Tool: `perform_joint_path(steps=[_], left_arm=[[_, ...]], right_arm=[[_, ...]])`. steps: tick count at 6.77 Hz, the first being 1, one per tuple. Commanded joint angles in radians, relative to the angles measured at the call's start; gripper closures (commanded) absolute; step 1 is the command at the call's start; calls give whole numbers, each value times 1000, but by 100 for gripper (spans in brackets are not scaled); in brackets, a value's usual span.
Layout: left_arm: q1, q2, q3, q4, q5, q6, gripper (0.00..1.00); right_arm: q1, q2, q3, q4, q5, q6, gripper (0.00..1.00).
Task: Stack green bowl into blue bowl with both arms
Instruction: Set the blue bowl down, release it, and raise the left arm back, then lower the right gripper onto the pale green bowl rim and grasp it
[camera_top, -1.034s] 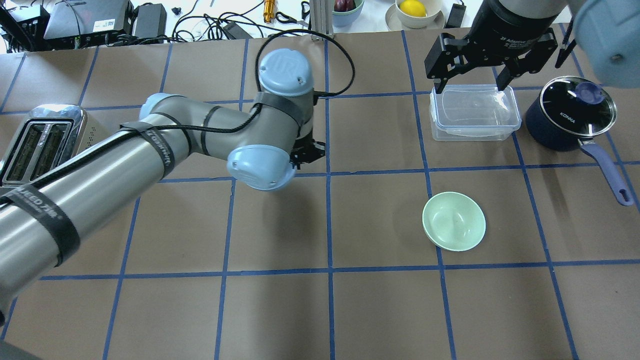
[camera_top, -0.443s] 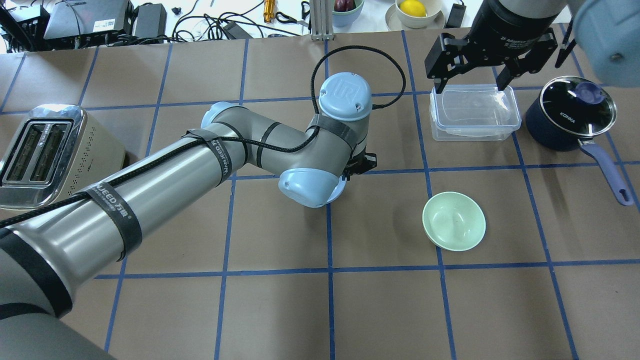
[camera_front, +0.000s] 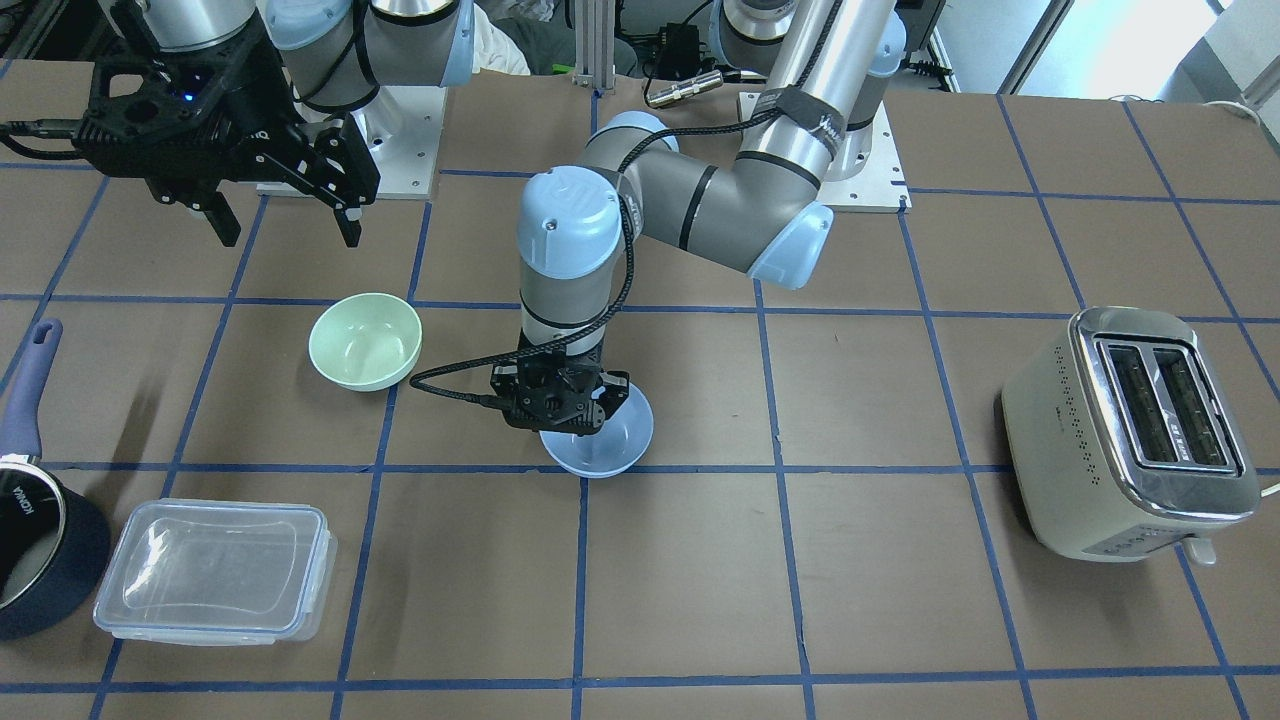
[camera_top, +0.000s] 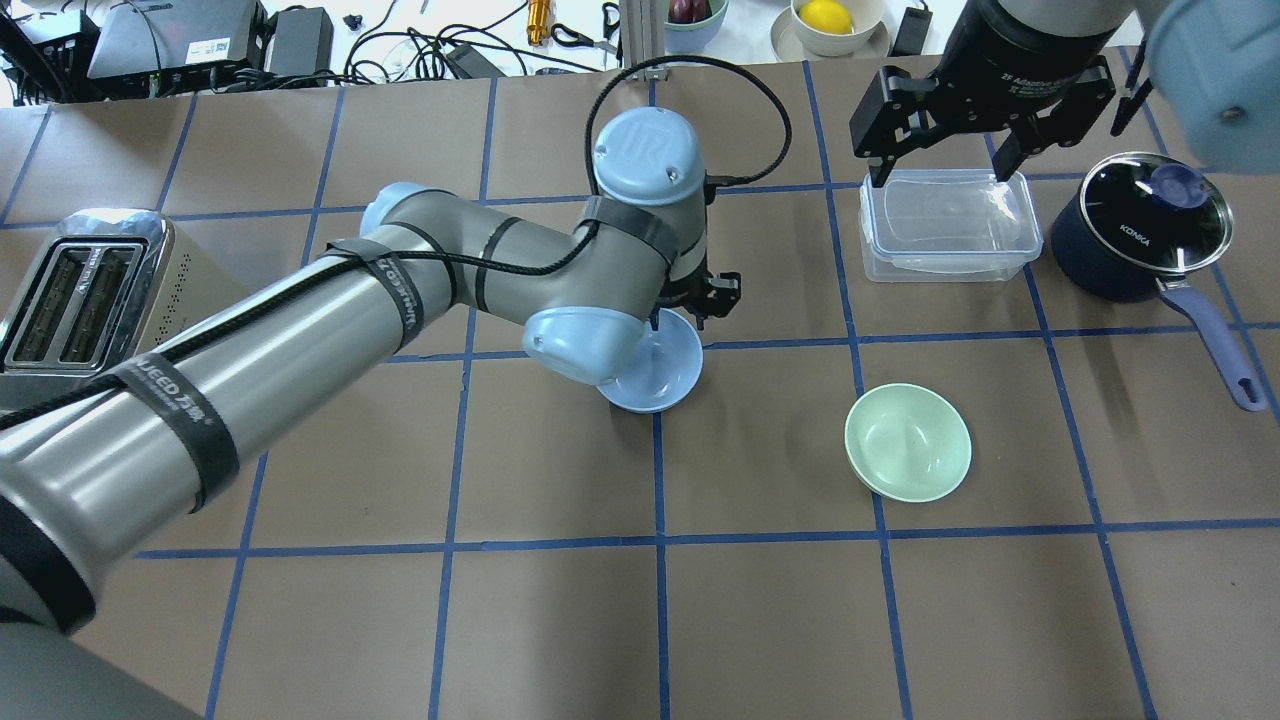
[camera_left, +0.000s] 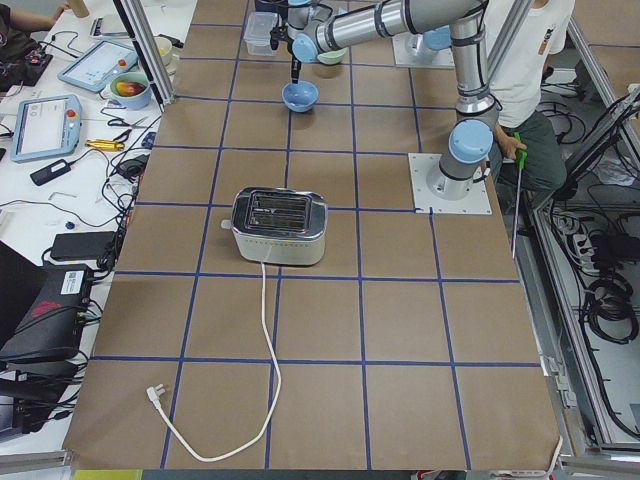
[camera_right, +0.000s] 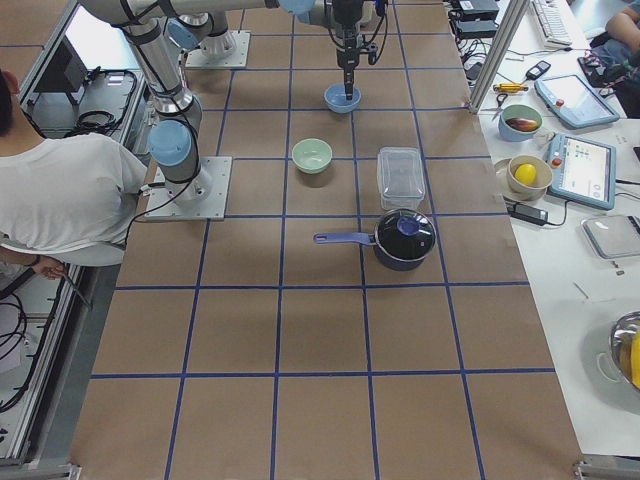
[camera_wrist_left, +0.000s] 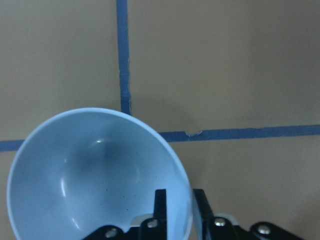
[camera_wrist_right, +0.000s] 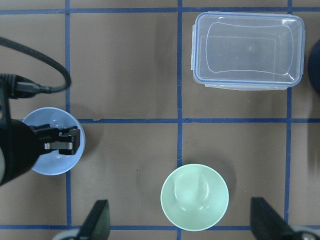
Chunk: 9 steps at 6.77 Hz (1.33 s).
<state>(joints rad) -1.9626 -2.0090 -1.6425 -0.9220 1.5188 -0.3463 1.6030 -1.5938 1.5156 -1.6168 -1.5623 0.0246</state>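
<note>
L gripper: letting go of rim of blue bowl, one finger inside, one outside.
Blue bowl: upright, mid-table, over a crossing of the blue tape; can't tell if resting or just off the surface.
Green bowl: upright, empty, on the table across a tape line; apart from blue bowl, toward robot's R; nothing touching it.
R gripper: fingers spread wide, holding nothing; up high roughly above the green bowl.
Others: dark saucepan w/ glass lid just beside the box; toaster at far L.
</note>
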Motion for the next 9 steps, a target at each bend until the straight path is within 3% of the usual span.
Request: perform_joint_path(steps=[1,2,3,4,5,6,9], left_arm=[[204,93,-14,-50,-69,216,0],[297,146,-8,-187,-56,343,0],[362,214,6,-328,30,451,0],[399,283,30,-463,125,537,0],[396,362,38,-539,127,523,0],[387,416,35,-541,124,412,0],[407,420,104,-608,115,391,0]], right_arm=[[-5,3,2,8,-1,-12,0],[-18,6,17,17,-2,-64,0],[-59,6,75,3,-4,-153,3],[-131,6,168,-35,-1,-249,4],[-173,-1,284,-131,-12,-290,4],[-184,2,384,-259,-45,-292,4],[-266,20,657,-545,-27,-307,3]])
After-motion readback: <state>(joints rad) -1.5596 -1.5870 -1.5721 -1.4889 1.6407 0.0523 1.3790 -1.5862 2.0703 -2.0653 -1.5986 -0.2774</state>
